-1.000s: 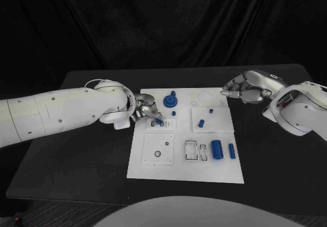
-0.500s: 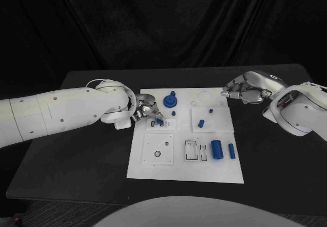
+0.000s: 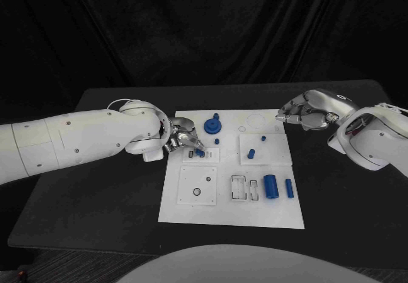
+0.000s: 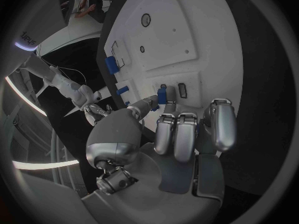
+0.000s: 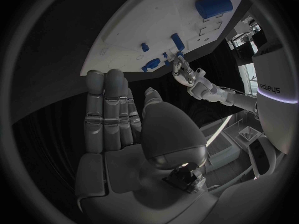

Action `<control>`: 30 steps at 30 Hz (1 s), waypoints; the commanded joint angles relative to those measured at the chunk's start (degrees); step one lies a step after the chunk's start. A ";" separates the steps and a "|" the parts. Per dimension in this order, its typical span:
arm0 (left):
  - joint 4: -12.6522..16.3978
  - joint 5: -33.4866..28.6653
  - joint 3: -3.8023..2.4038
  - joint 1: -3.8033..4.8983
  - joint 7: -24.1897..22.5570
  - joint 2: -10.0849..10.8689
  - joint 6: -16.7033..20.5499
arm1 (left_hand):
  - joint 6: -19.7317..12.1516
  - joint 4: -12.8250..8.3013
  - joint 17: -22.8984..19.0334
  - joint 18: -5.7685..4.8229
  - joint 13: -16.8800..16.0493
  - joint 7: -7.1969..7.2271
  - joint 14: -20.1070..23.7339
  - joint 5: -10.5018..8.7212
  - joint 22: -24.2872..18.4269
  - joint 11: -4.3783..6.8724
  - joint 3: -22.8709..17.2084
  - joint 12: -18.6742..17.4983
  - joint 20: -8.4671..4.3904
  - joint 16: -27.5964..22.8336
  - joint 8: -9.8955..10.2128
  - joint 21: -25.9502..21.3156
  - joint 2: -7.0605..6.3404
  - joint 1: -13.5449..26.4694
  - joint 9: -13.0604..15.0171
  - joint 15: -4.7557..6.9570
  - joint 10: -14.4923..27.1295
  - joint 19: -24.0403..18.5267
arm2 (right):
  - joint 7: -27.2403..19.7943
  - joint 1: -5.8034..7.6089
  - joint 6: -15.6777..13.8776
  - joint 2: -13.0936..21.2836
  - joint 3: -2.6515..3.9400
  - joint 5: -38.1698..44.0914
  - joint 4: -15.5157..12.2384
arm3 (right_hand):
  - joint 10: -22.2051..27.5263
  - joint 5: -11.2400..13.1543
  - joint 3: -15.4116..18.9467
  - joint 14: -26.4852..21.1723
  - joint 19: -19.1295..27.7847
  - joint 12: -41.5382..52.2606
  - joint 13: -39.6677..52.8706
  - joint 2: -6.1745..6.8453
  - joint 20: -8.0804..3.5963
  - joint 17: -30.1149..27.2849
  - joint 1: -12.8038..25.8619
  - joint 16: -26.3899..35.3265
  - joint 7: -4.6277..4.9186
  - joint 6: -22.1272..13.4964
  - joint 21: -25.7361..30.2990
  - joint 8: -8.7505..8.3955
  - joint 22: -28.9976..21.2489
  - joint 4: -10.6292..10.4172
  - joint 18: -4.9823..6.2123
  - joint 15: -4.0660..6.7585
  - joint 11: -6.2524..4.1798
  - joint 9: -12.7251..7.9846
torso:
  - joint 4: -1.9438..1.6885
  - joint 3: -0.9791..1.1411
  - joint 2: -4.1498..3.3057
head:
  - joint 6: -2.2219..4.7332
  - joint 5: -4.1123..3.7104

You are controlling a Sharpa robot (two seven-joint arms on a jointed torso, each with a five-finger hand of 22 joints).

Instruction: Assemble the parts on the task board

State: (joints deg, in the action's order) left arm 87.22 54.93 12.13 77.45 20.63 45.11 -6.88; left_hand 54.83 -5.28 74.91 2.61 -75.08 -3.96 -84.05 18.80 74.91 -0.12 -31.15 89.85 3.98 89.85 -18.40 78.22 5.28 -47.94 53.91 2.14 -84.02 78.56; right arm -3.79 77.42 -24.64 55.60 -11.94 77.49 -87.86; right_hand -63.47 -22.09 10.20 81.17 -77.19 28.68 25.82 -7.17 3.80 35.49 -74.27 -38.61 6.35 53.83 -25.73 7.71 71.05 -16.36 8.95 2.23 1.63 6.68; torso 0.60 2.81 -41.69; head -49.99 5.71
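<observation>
The left hand pinches a small blue peg at the task board's left edge, while the right hand, fingers curled and holding nothing, hovers by its far right corner.

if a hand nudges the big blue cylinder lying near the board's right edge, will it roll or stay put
The big blue cylinder lies on its side on the flat white task board, so a sideways nudge would probably roll it. It looks smooth and rigid, likely slippery for metal fingers. The thinner blue pin beside it may stop a roll toward that side.
</observation>
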 commanded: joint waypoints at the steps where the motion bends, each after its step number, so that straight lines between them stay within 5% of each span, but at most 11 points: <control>1: 0.08 -0.04 0.07 -0.31 -0.58 0.01 -0.99 | 0.20 0.31 15.09 1.07 -14.92 0.40 -5.95 0.06 7.85 0.22 0.03 0.14 0.03 0.15 0.28 -0.16 0.07 0.19 -0.05 0.37 -5.97 -0.50 | 0.78 -0.17 0.02 0.00 0.04 -0.01 0.03 | -0.19 -0.27 0.15 -0.46 0.31 0.14 -0.10 -0.20 0.07 -0.09 -0.54 0.17 0.15 0.02 0.23 -0.05 -0.07 0.05 0.44 0.06 0.05 0.07 | 0.01 0.00 0.00 | -0.01 -0.02; 10: -0.18 -0.04 0.07 -0.49 -0.60 0.00 -1.10 | -0.07 0.38 15.09 1.20 -14.48 0.35 -5.95 -0.10 7.58 0.19 -0.03 -0.41 0.04 0.15 0.54 -0.70 0.05 0.10 -0.07 0.35 -5.35 -0.92 | 0.76 -0.22 0.05 -0.04 0.04 -0.01 0.12 | -0.19 -0.27 0.15 -0.46 0.31 0.14 -0.10 -0.20 0.07 -0.09 -0.54 0.17 0.15 0.02 0.23 -0.05 -0.07 0.05 0.44 0.06 0.05 0.07 | 0.02 -0.01 0.00 | -0.01 0.00; 11: -0.22 -0.04 0.07 -0.52 -0.61 -0.02 -1.11 | -0.19 0.46 15.09 1.23 -14.39 0.30 -5.95 -0.45 7.52 0.14 0.02 -0.53 0.06 0.15 0.68 -0.88 -0.02 0.09 -0.06 0.33 -5.22 -1.03 | 0.75 -0.23 0.05 -0.06 0.04 -0.01 0.13 | -0.19 -0.27 0.15 -0.46 0.31 0.14 -0.10 -0.20 0.07 -0.09 -0.54 0.17 0.15 0.02 0.23 -0.05 -0.07 0.05 0.44 0.06 0.05 0.07 | 0.02 -0.01 0.00 | -0.01 -0.01; 13: -0.29 -0.04 0.07 -0.61 -0.62 -0.07 -1.19 | -0.46 1.49 15.09 1.26 -14.21 0.12 -5.95 -4.13 7.44 -0.03 0.78 -0.77 0.18 0.15 1.22 -1.30 -0.06 0.45 -0.13 0.17 -4.97 -1.18 | 0.74 -0.24 0.05 -0.08 0.04 -0.01 0.14 | -0.18 -0.36 0.16 -0.55 0.35 0.11 -0.13 -0.18 0.08 -0.13 -0.67 0.27 0.18 -0.07 0.42 -0.11 -0.12 0.03 0.44 0.04 0.07 0.05 | 0.03 -0.01 0.00 | -0.01 -0.03; 18: -0.35 -0.04 0.07 -0.79 -0.63 -0.12 -1.35 | -0.53 4.38 15.09 1.35 -13.91 -0.21 -5.95 -7.22 7.36 -0.37 3.79 -1.16 0.45 0.15 2.23 -2.02 -0.40 1.40 -0.45 -0.14 -4.55 -1.44 | 0.80 -0.27 0.15 -0.07 0.04 -0.01 0.17 | -0.18 -0.37 0.16 -0.56 0.35 0.11 -0.14 -0.17 0.09 -0.13 -0.70 0.28 0.18 -0.07 0.43 -0.11 -0.12 0.03 0.44 0.04 0.07 0.05 | 0.02 0.00 -0.02 | -0.01 0.02; 30: -0.11 -0.04 0.07 -0.96 -0.70 0.15 -1.59 | -0.62 6.03 15.09 1.44 -13.53 -0.45 -5.95 -8.87 7.35 -0.62 6.47 -1.65 0.65 0.15 3.09 -2.59 -1.19 1.39 -0.79 -0.36 -4.00 -1.66 | 0.97 -0.33 0.32 -0.08 0.04 -0.01 0.28 | -0.17 -0.43 0.15 -0.59 0.39 0.10 -0.16 -0.15 0.09 -0.13 -0.79 0.30 0.18 -0.10 0.61 -0.12 -0.17 0.05 0.46 0.03 0.07 0.04 | -0.02 0.00 -0.02 | -0.01 -0.01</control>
State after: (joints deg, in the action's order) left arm 86.98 54.90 11.97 76.90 20.15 45.28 -7.02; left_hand 54.25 0.74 74.91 3.53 -75.08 -4.08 -84.05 10.26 74.91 -0.32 -25.01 88.46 4.59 89.85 -15.51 75.77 4.54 -46.59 53.16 2.14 -83.82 77.11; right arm -3.74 77.24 -24.55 55.52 -11.94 77.46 -87.62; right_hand -63.47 -22.32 10.20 80.96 -77.19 28.68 25.74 -7.40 3.79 35.41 -74.50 -38.61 6.35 53.83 -25.51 7.71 70.93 -16.36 8.95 2.44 1.63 6.68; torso 0.61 2.80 -41.70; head -49.99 5.69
